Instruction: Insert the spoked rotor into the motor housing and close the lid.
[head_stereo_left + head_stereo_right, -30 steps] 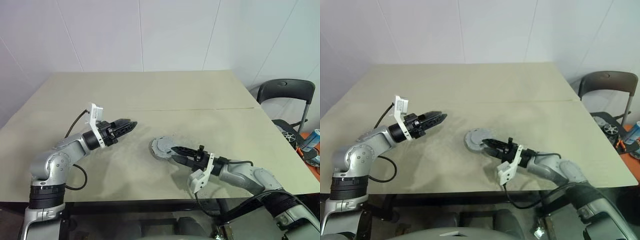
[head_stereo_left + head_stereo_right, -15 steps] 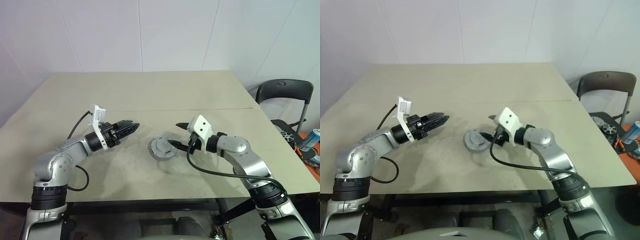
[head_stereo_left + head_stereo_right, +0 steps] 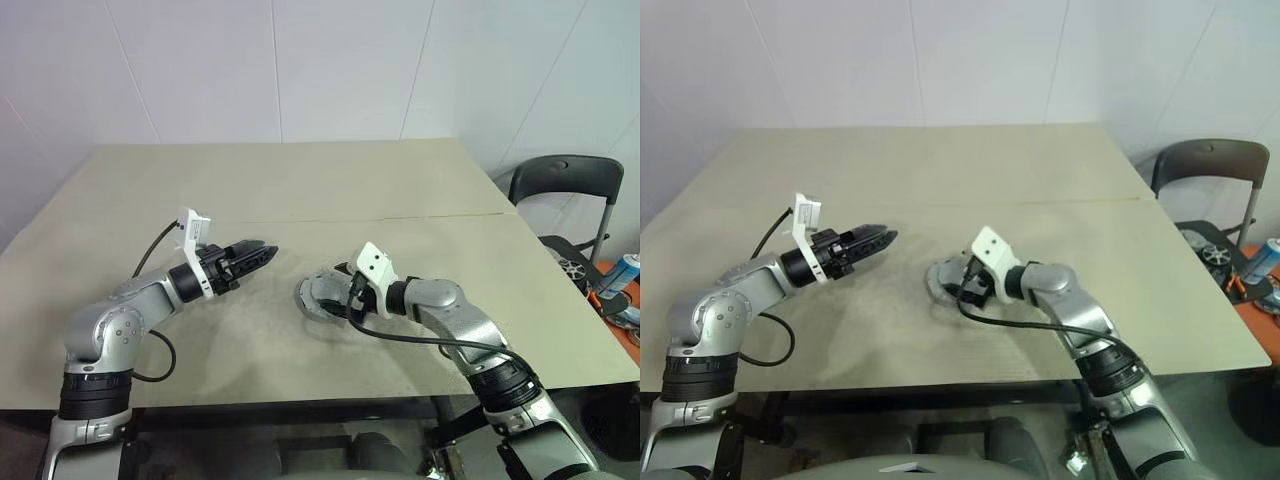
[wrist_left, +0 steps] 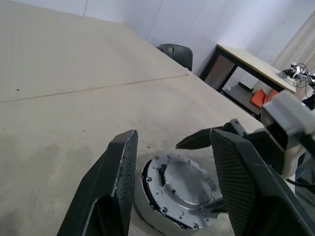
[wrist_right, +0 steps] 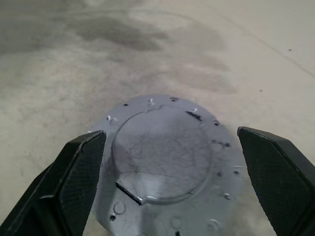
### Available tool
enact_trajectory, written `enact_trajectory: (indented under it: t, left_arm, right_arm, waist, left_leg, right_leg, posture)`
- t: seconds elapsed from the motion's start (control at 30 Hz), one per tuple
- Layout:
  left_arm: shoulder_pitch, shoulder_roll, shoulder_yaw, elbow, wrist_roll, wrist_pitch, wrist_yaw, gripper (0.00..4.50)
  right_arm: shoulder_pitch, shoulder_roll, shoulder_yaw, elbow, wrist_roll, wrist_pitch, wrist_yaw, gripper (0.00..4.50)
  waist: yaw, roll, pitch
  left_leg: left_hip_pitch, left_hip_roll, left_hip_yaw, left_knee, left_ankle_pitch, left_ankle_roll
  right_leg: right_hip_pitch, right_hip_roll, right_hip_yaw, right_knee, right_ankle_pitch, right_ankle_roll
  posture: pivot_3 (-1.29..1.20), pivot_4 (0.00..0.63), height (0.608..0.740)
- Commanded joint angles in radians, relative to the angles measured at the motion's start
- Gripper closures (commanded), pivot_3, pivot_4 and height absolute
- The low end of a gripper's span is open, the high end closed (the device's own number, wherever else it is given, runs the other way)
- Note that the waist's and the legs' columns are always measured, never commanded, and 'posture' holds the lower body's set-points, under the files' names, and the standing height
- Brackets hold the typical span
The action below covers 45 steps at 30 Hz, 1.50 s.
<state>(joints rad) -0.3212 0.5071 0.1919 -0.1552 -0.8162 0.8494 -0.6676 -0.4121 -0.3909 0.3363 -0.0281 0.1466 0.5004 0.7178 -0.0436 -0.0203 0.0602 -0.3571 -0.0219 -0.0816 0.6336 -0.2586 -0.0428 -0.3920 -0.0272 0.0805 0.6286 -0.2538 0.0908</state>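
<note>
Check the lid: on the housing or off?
On. The lid lies flat atop the round assembly, no copper windings or spokes showing. Right gripper is open, fingers wide either side of it. Full seating: cannot tell.

Both arms are shiny silver-grey, with round joints and black rings. The left tool (image 3: 262,250) and right tool (image 5: 170,162) each have two black fingers (image 4: 116,182) with tiny bumpy dots. A white box sits on each wrist. A black cable loops along each arm.
</note>
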Motion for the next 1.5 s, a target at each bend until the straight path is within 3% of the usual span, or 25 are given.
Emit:
enact_trajectory:
  t: [0.03, 0.37, 0.53, 1.23, 1.5]
  left_arm:
    - [-0.011, 0.012, 0.024, -0.033, -0.015, 0.005, 0.006, 2.03]
    - [-0.004, 0.005, 0.021, -0.048, -0.015, 0.012, 0.020, 2.03]
    - [-0.008, -0.002, 0.020, -0.047, -0.015, 0.012, 0.028, 2.03]
    - [-0.005, -0.011, 0.017, -0.051, -0.016, 0.020, 0.035, 2.03]
    - [-0.001, -0.020, 0.016, -0.058, -0.017, 0.023, 0.042, 2.03]
  right_arm:
    - [-0.006, 0.016, -0.006, 0.018, -0.025, -0.042, -0.014, 0.02]
    - [0.026, 0.044, -0.007, 0.062, -0.029, -0.040, -0.017, 0.02]
    - [0.030, 0.054, -0.014, 0.067, 0.003, 0.035, 0.009, 1.25]
    - [-0.032, 0.163, -0.129, 0.082, 0.047, 0.124, -0.088, 1.41]
    - [-0.018, 0.158, -0.071, 0.052, -0.004, 0.065, -0.087, 1.41]
  waist:
    - [0.000, 0.000, 0.000]
    - [-0.001, 0.000, 0.000]
    - [-0.001, 0.000, 0.000]
    - [-0.003, -0.001, -0.001]
    - [-0.002, -0.001, -0.001]
  left_leg:
    - [0.000, 0.000, 0.000, 0.000, 0.000, 0.000]
    - [0.001, 0.000, 0.000, 0.000, 0.000, 0.000]
    - [0.002, 0.000, 0.000, 0.000, 0.000, 0.000]
    - [0.003, 0.001, 0.000, 0.000, 0.000, 0.000]
    - [0.000, 0.000, 0.000, -0.001, 0.000, 0.000]
  right_leg:
    - [0.000, 0.000, 0.000, 0.000, 0.000, 0.000]
    - [0.001, 0.000, 0.000, 0.000, 0.000, 0.000]
    - [0.001, 0.001, 0.000, 0.001, 0.000, 0.000]
    - [0.002, 0.001, 0.000, 0.001, 0.000, 0.000]
    - [0.000, 0.000, 0.000, 0.000, 0.000, 0.000]
  posture:
    - [0.00, 0.000, 0.740]
    - [0.00, 0.000, 0.740]
    - [0.00, 0.000, 0.740]
    - [0.00, 0.000, 0.740]
    - [0.00, 0.000, 0.740]
